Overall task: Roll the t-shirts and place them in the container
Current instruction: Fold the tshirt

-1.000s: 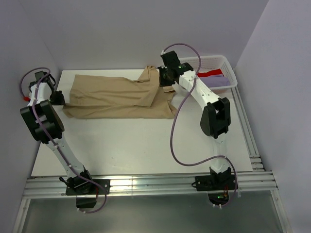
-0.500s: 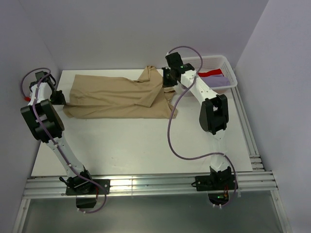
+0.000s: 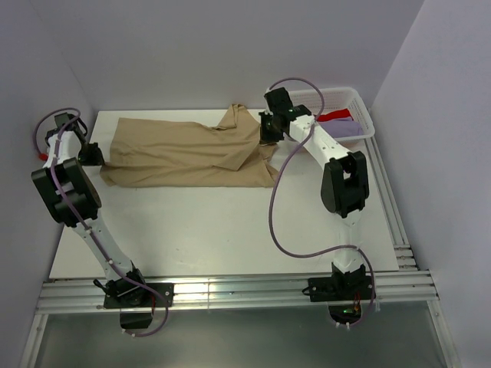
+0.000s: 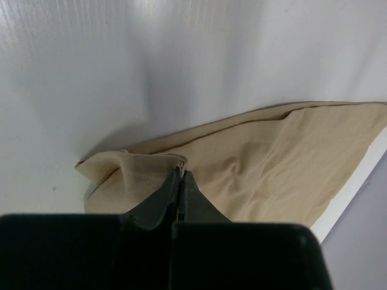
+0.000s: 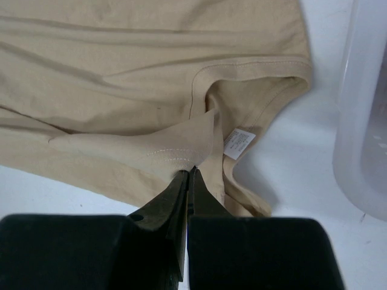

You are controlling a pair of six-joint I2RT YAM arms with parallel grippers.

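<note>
A tan t-shirt (image 3: 176, 153) lies spread across the far half of the white table (image 3: 215, 230), its length running left to right. At its left end my left gripper (image 3: 95, 156) is shut on the hem corner, and the left wrist view shows the jaws (image 4: 181, 173) pinching a fold of the tan cloth (image 4: 272, 157). My right gripper (image 3: 266, 136) is shut on the shirt's right end; its jaws (image 5: 192, 171) clamp a stitched edge beside the white neck label (image 5: 239, 143). A red t-shirt (image 3: 335, 116) and a lavender t-shirt (image 3: 349, 130) lie in the basket.
The white lattice basket (image 3: 360, 100) stands at the back right corner, close behind my right arm; its wall (image 5: 363, 121) shows at the right of the right wrist view. Walls enclose the table on the left, back and right. Metal rails (image 3: 393, 215) run along the right edge.
My right arm has shifted a little to the right and nearer, drawing the shirt's collar end with it. The left gripper and its corner have stayed put.
</note>
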